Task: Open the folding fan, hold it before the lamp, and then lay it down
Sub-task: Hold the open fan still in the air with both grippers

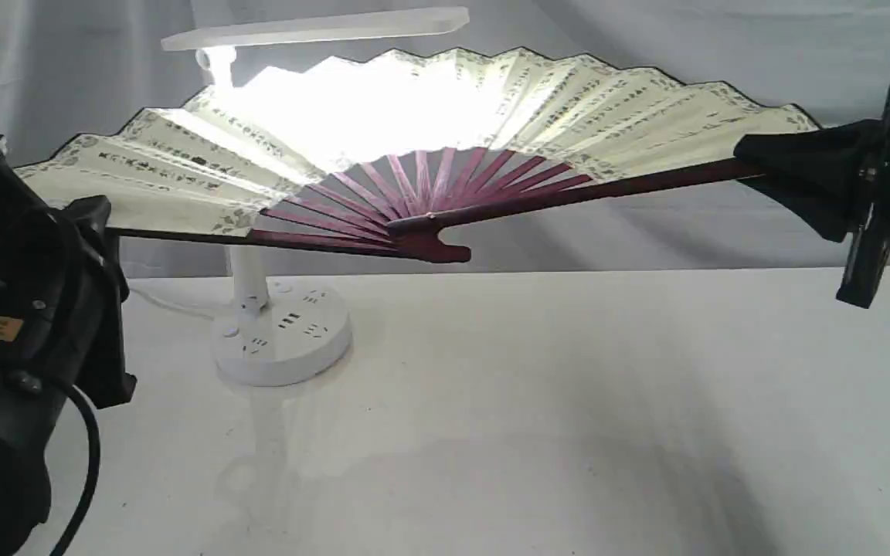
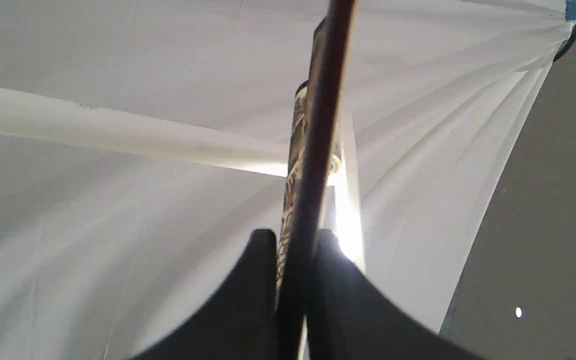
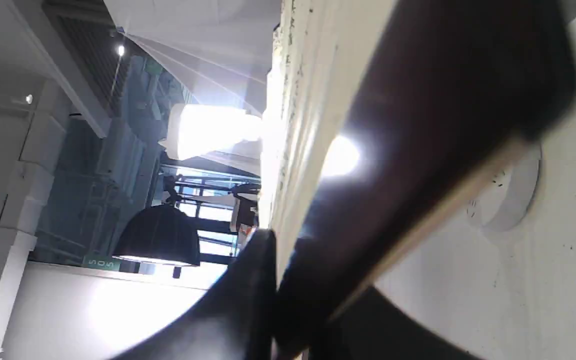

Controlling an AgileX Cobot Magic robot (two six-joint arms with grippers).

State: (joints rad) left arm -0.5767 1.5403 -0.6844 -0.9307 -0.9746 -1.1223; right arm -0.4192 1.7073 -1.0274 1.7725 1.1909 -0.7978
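Note:
The folding fan [image 1: 568,108] is spread wide in the air, cream pleats with black calligraphy and maroon ribs meeting at a pivot [image 1: 429,239]. It hangs in front of the lit white lamp [image 1: 283,332], whose flat head [image 1: 314,29] glows through the paper. My left gripper [image 1: 101,224] is shut on the fan's left guard; the left wrist view shows the dark guard [image 2: 318,150] pinched between both fingers. My right gripper [image 1: 754,158] is shut on the right guard, seen edge-on as the guard [image 3: 418,150] in the right wrist view.
The white table [image 1: 568,425] stretches under the fan. The lamp's round base with sockets stands at the back left, its cord [image 1: 171,303] trailing left. A grey cloth backdrop [image 1: 723,38] hangs behind.

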